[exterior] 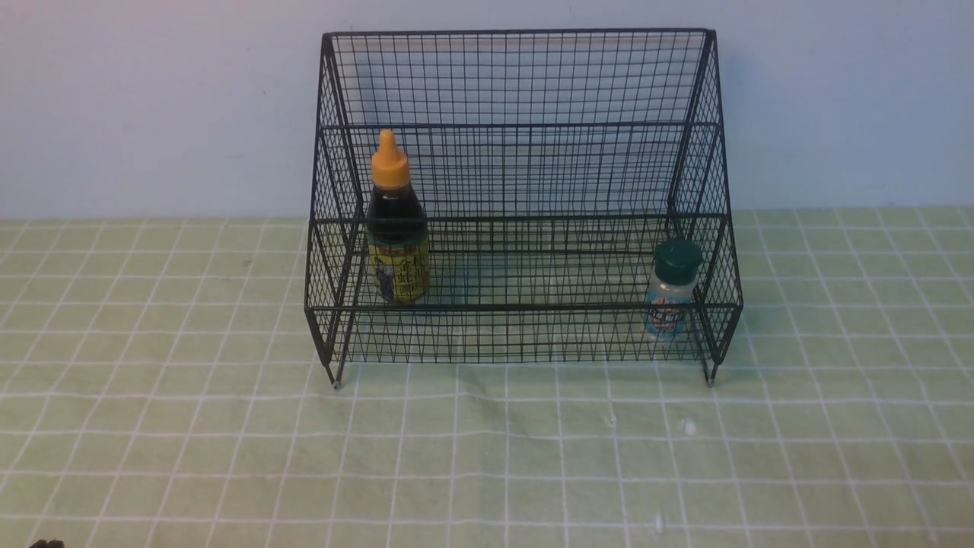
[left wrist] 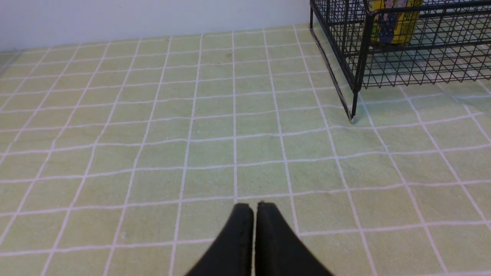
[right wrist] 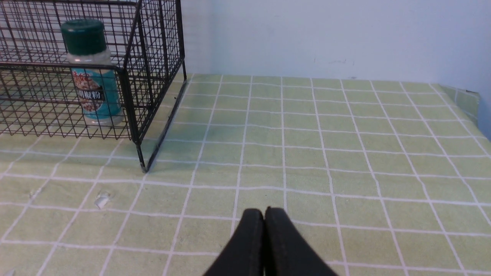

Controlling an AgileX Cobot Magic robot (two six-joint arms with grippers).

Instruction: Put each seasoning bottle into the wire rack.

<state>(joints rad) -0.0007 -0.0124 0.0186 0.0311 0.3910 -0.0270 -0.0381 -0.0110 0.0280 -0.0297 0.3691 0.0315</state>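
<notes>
Wrist views: both jaws closed, holding nothing.

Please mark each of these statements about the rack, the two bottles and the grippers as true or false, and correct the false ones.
1. Both bottles stand inside the rack. True.
2. The sauce bottle lies on its side. False: it stands upright, at the rack's left end.
3. The shaker has a green cap. True.
4. The left gripper holds the shaker. False: it is shut and holds nothing.
5. The right gripper is wide open. False: its jaws are together.
</notes>
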